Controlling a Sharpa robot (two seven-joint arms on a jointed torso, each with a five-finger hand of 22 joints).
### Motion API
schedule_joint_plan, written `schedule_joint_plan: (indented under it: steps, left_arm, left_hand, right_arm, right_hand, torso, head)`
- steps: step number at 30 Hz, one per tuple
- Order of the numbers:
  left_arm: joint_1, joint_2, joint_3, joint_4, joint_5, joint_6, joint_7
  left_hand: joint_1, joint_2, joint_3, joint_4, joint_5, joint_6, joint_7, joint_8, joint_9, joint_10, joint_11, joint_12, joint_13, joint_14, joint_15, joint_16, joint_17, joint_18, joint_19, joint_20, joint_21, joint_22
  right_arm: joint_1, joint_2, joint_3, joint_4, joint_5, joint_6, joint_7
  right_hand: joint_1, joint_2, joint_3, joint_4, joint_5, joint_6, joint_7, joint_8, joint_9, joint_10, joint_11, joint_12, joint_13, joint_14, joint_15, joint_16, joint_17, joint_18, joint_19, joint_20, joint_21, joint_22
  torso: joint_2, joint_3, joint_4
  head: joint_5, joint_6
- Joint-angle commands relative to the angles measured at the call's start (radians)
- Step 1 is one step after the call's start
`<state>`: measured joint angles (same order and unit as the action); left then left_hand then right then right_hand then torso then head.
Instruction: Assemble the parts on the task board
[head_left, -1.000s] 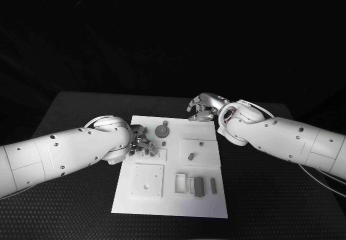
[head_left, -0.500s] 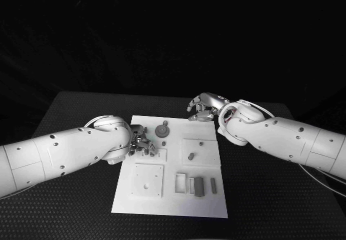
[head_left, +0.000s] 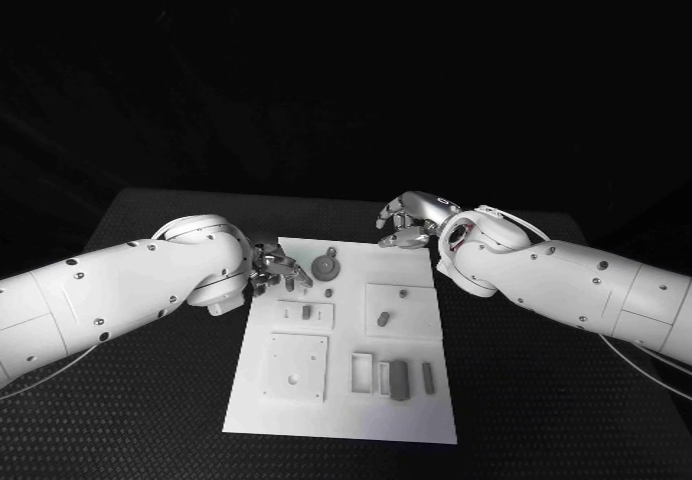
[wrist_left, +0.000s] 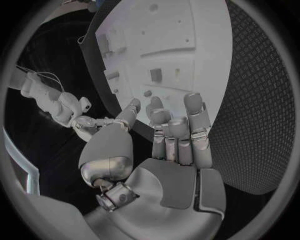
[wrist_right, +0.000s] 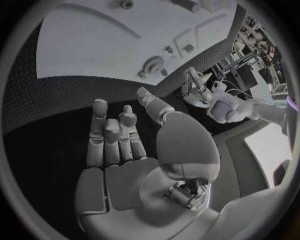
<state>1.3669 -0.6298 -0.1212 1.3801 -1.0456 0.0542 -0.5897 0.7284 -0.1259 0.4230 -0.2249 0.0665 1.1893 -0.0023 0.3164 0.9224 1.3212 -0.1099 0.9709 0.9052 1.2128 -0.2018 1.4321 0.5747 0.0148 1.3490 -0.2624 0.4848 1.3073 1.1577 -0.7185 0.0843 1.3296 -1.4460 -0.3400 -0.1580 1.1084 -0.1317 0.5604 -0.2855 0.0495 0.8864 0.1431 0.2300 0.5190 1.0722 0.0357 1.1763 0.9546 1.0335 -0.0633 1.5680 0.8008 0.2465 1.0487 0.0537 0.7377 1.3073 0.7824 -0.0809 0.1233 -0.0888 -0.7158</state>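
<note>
The flat white rectangular task board (head_left: 346, 340) is lying in the middle of the black textured table (head_left: 144, 400), and everything else is best placed against it. The silver left hand (head_left: 274, 270) is hovering at the board's far left corner, just beside the round grey gear-like part (head_left: 329, 267) standing near the board's far edge. From the head camera its fingers are bunched and hard to read; the left wrist view is showing them (wrist_left: 178, 135) loosely curled, palm bare, grasping nothing, with the board (wrist_left: 181, 50) curving away beyond the fingertips.

The silver right hand (head_left: 411, 218) is hanging past the board's far right corner, off its surface and apart from it. The right wrist view is showing that hand (wrist_right: 134, 150) released too, fingers parted over black table, nothing in the palm, and the gear-like part (wrist_right: 152, 64) sitting near the board's nearest edge there.

Only the head view is giving the whole board: a small grey peg (head_left: 384, 318) is standing in a raised square right of centre, and short grey blocks (head_left: 404, 375) are sitting beside empty rectangular recesses toward the board's near edge.
</note>
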Motion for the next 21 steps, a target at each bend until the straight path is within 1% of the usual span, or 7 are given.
schedule_joint_plan:
  steps: [1, 6, 10, 13, 16, 17, 21]
  left_arm:
    - [0.016, 0.006, 0.006, -0.044, 0.043, -0.014, 0.011]
    - [0.036, 0.032, 0.008, -0.147, 0.047, -0.012, 0.016]
    - [0.044, 0.062, 0.008, -0.22, 0.034, -0.013, 0.024]
    - [0.044, 0.098, 0.008, -0.267, -0.042, -0.018, 0.027]
    - [0.044, 0.137, 0.008, -0.32, -0.076, 0.011, 0.018]
    - [0.044, 0.153, 0.008, -0.343, -0.087, 0.016, 0.018]
    - [0.042, 0.192, 0.007, -0.395, -0.1, 0.033, 0.021]
  left_hand:
    - [-0.009, 0.005, -0.01, -0.007, -0.004, -0.027, 0.008, -0.002, -0.004, -0.03, 0.007, -0.015, -0.006, -0.017, -0.002, -0.012, -0.008, 0.006, -0.023, -0.002, -0.019, 0.013]
    - [0.0, 0.018, -0.01, -0.019, 0.003, -0.061, 0.018, -0.013, -0.005, -0.051, 0.014, -0.023, -0.007, -0.031, 0.003, -0.024, -0.015, 0.01, -0.037, -0.008, -0.033, 0.01]
    - [0.005, 0.024, -0.01, -0.026, 0.011, -0.074, 0.023, -0.019, -0.007, -0.062, 0.02, -0.026, -0.007, -0.038, 0.008, -0.03, -0.019, 0.007, -0.044, -0.006, -0.04, 0.009]
    - [0.002, 0.019, -0.012, -0.027, 0.013, -0.11, 0.034, -0.039, -0.02, -0.063, 0.029, -0.024, -0.007, -0.038, 0.015, -0.03, -0.02, 0.006, -0.043, -0.007, -0.042, 0.009]
    - [-0.011, 0.006, -0.018, -0.023, 0.006, -0.12, 0.038, -0.046, -0.027, -0.065, 0.033, -0.023, -0.008, -0.039, 0.019, -0.03, -0.021, 0.005, -0.044, -0.007, -0.044, 0.009]
    - [-0.02, 0.004, -0.023, -0.02, -0.003, -0.133, 0.043, -0.055, -0.034, -0.068, 0.037, -0.023, -0.008, -0.041, 0.023, -0.031, -0.021, 0.004, -0.046, -0.007, -0.047, 0.009]
    - [-0.033, 0.002, -0.03, -0.021, -0.011, -0.155, 0.051, -0.071, -0.049, -0.074, 0.045, -0.022, -0.007, -0.046, 0.03, -0.031, -0.022, 0.004, -0.05, -0.006, -0.052, 0.009]
  right_arm:
    - [0.0, -0.001, 0.0, -0.002, -0.001, 0.007, 0.007]
    - [0.0, 0.002, 0.0, -0.008, 0.0, 0.004, 0.006]
    - [0.0, 0.005, 0.0, -0.014, 0.001, 0.004, 0.007]
    - [0.0, 0.009, 0.0, -0.018, 0.002, 0.003, 0.008]
    - [0.0, 0.013, 0.0, -0.019, 0.004, 0.002, 0.01]
    - [0.0, 0.014, 0.0, -0.019, 0.005, 0.001, 0.01]
    - [0.0, 0.019, 0.0, -0.023, 0.007, 0.0, 0.011]
  right_hand:
    - [-0.004, -0.007, -0.006, 0.001, 0.0, -0.004, 0.007, -0.004, -0.001, -0.005, 0.001, -0.004, -0.001, -0.001, -0.005, -0.005, -0.001, 0.015, -0.004, 0.0, -0.006, 0.016]
    - [-0.006, -0.008, -0.006, 0.001, 0.0, -0.004, 0.007, -0.005, -0.002, -0.005, 0.001, -0.004, -0.001, -0.001, -0.005, -0.005, -0.001, 0.015, -0.004, 0.001, -0.006, 0.016]
    - [-0.01, -0.008, -0.007, 0.003, 0.0, -0.005, 0.007, -0.005, -0.002, -0.005, 0.002, -0.004, -0.001, -0.001, -0.005, -0.005, -0.002, 0.015, -0.004, 0.001, -0.006, 0.016]
    - [-0.011, -0.009, -0.007, 0.004, 0.0, -0.006, 0.008, -0.006, -0.002, -0.005, 0.002, -0.003, -0.001, -0.001, -0.004, -0.005, -0.002, 0.015, -0.004, 0.001, -0.006, 0.016]
    - [-0.012, -0.009, -0.007, 0.004, 0.0, -0.007, 0.008, -0.006, -0.002, -0.005, 0.002, -0.003, -0.001, -0.001, -0.004, -0.005, -0.002, 0.015, -0.004, 0.001, -0.006, 0.016]
    - [-0.013, -0.009, -0.007, 0.004, 0.0, -0.007, 0.008, -0.006, -0.002, -0.005, 0.002, -0.003, -0.001, -0.001, -0.004, -0.005, -0.002, 0.015, -0.004, 0.001, -0.006, 0.016]
    - [-0.017, -0.011, -0.006, 0.005, 0.0, -0.017, 0.01, -0.012, -0.005, -0.006, 0.004, -0.003, -0.002, -0.001, -0.003, -0.005, -0.002, 0.015, -0.003, 0.001, -0.007, 0.016]
  torso:
    - [0.001, 0.0003, -0.0007]
    - [0.002, 0.0007, -0.0014]
    - [0.003, 0.0011, -0.002]
    - [0.002, 0.0008, -0.0004]
    - [0.001, 0.0005, 0.0004]
    - [0.002, 0.0007, -0.0011]
    - [0.004, -0.0001, -0.004]
  head:
    - [0.002, 0.009]
    - [0.004, 0.016]
    - [0.005, 0.02]
    - [-0.001, 0.019]
    - [0.002, 0.019]
    - [0.005, 0.02]
    - [0.005, 0.021]
